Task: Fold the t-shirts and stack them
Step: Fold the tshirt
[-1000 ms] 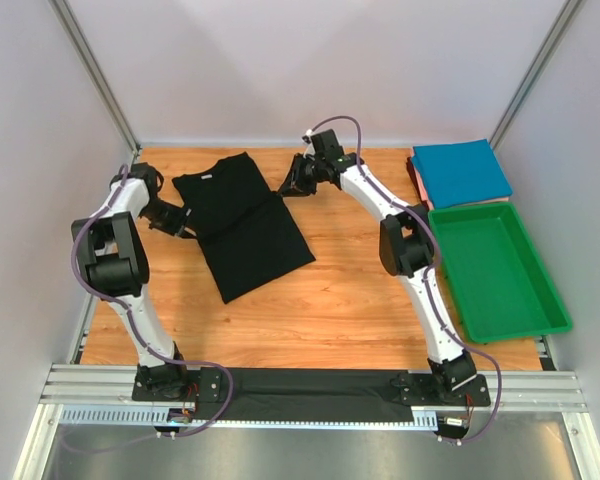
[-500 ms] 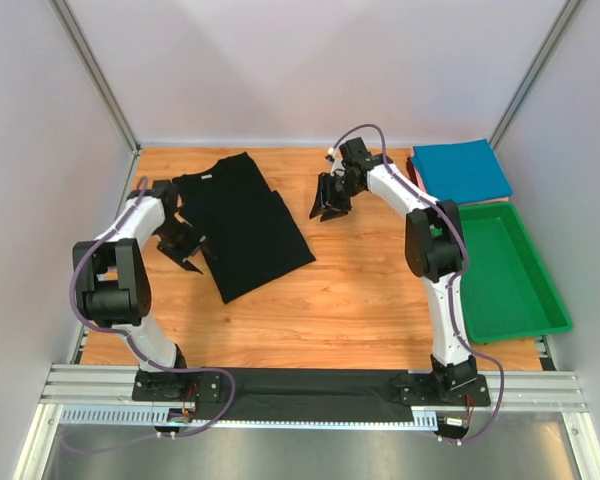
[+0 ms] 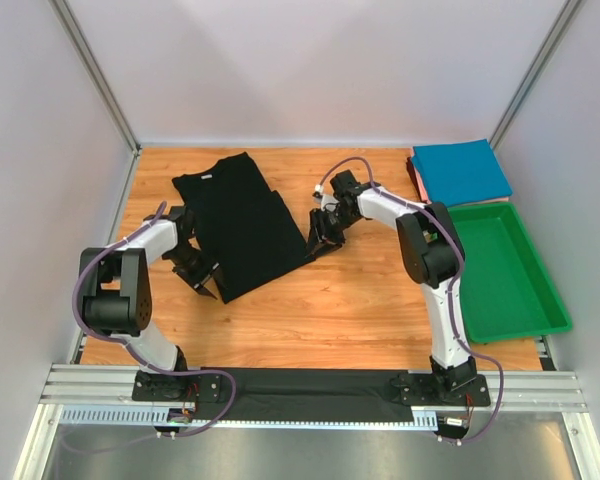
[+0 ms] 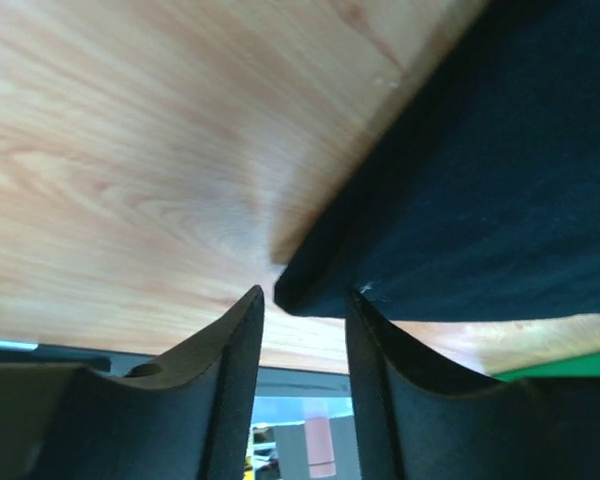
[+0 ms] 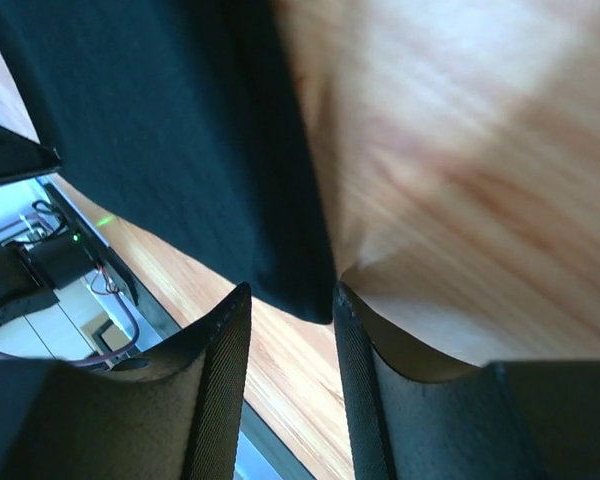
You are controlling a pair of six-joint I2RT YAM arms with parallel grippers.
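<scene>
Black t-shirt (image 3: 242,225) lies flat on table (image 3: 360,310), left of centre. Left jaws part-open, near-left corner at their mouth, not clamped. Right jaws part-open astride near-right corner, cloth loose. Teal t-shirt (image 3: 462,172) folded far right atop reddish t-shirt (image 3: 416,178), behind green tray (image 3: 500,275).

Bright, even light. Wrist views blur close in; a soft shadow darkens the counter (image 4: 130,150) just ahead of the left end effector (image 4: 306,295).

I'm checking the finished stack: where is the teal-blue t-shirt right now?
In the top view, the folded teal-blue t-shirt lies at the table's far right corner, directly behind the green tray.
</scene>
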